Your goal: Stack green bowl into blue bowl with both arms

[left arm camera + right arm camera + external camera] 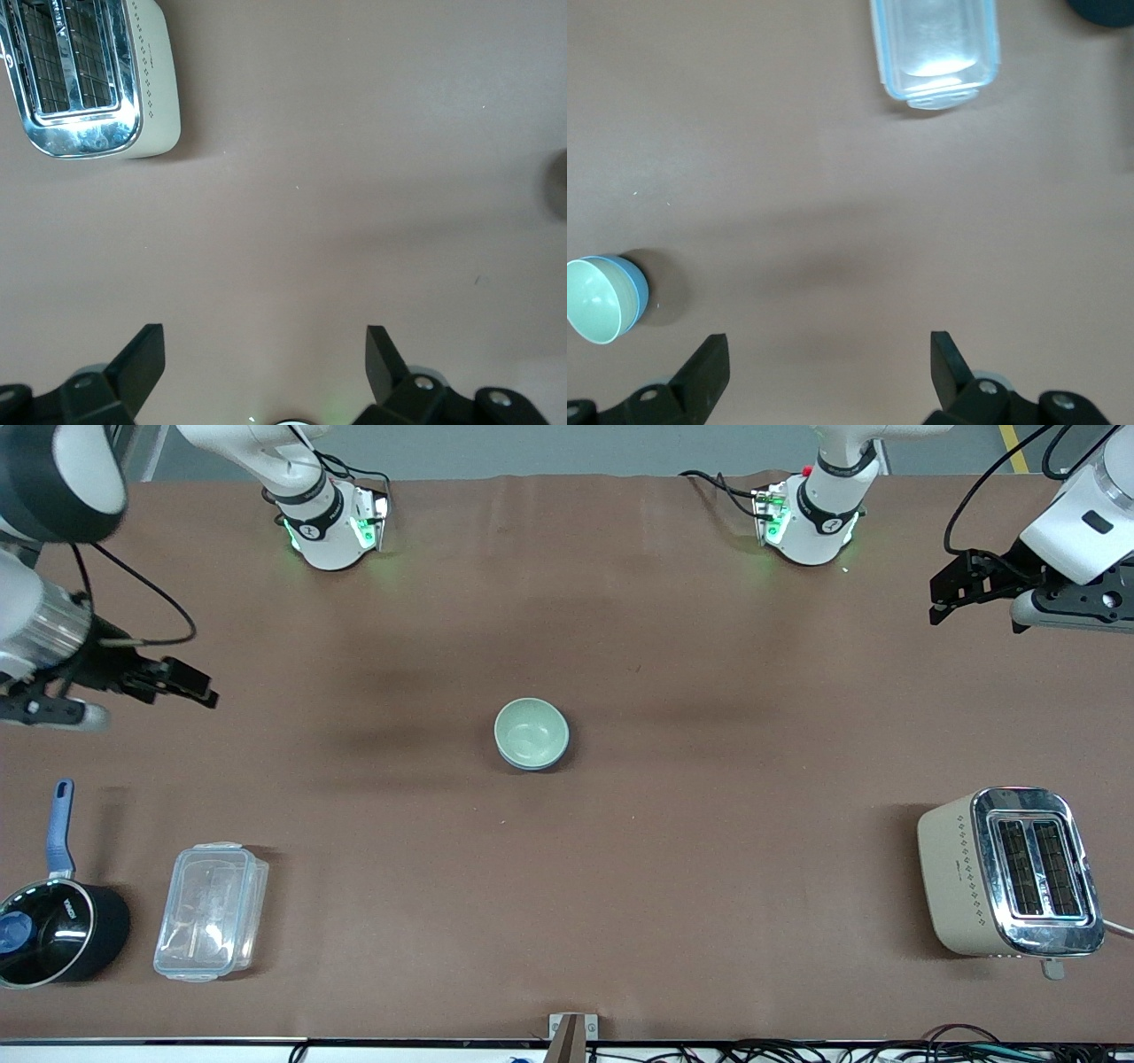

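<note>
1. Nearest the front camera, a black saucepan (pixel 55 932) with a blue handle stands at the right arm's end of the brown bench (pixel 726 717), much nearer the camera than the stacked bowls at the bench's middle.
2. Just beside the saucepan, on its side toward the bowls, lies a clear plastic food container (pixel 211 911) with its lid on.
3. At the left arm's end, also nearer the camera than the bowls and well apart from them, lies a cream and chrome two-slot toaster (pixel 1010 872), slots facing up.
4. At the middle of the bench sits the green bowl (pixel 531 732), upright and nested inside the blue bowl (pixel 640 292); only a thin blue rim and outer wall show around the green one.
5. Right arm's tool (pixel 182 682) hangs over bare bench toward the right arm's end, well apart from the bowls, fingers spread wide with nothing between them.
6. Left arm's tool (pixel 957 589) hangs over bare bench toward the left arm's end, well apart from the bowls, fingers likewise spread wide and holding nothing.
</note>
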You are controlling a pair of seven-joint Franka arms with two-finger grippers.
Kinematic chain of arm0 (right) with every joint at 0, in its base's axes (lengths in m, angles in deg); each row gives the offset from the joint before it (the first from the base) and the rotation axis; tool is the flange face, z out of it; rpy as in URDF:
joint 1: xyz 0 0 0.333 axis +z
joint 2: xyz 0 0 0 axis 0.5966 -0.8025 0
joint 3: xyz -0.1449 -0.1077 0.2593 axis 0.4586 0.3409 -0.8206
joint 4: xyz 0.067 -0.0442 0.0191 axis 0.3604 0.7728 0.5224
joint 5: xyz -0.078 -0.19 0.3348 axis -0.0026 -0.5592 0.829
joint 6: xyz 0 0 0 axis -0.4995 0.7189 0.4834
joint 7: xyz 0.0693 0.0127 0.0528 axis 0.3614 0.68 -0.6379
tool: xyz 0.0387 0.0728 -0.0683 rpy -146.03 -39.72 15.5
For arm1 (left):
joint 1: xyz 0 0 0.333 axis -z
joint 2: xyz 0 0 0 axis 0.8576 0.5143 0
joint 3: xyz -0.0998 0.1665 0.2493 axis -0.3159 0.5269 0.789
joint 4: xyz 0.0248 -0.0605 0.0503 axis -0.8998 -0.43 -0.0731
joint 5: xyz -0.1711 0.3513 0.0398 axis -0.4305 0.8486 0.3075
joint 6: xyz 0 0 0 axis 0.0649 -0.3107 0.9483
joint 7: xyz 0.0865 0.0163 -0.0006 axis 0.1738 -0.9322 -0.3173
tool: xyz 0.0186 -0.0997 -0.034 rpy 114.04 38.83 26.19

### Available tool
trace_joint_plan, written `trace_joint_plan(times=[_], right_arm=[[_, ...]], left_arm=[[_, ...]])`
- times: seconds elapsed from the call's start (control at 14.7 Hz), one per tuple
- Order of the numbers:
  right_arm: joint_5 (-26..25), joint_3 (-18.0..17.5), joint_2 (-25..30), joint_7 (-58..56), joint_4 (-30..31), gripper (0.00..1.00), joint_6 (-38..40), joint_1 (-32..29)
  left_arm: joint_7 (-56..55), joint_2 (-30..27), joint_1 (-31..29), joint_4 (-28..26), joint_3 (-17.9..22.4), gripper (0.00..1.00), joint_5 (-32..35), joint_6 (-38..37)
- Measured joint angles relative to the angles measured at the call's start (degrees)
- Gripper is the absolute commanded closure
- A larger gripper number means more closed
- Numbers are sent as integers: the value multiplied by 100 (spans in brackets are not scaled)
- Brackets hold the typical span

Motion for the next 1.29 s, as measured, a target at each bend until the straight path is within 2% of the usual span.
trace_joint_plan(times=[0.14, 0.41, 0.68, 0.88, 1.09, 1.29], right_arm=[[-74, -31, 147, -12, -296, 0, 490, -135], [-244, -258, 186, 0, -1269, 0, 1457, -407], [-257, -408, 185, 2, -1873, 1, 2052, -774], [-395, -549, 164, 2, -1988, 2, 2214, -901], [-691, -877, 64, 27, -1982, 2, 2144, -970], [-711, -947, -160, 22, -1966, 2, 1984, -1031]], left_arm=[[0, 0, 1, 0, -1, 0, 0, 0], [0, 1, 9, -1, -3, 0, 0, 0], [0, 2, 16, -1, -4, 0, 0, 0], [0, 2, 26, 1, -6, 0, 0, 0], [0, 3, 37, 3, -9, 0, 0, 0], [0, 6, 52, 14, -16, 0, 0, 0]])
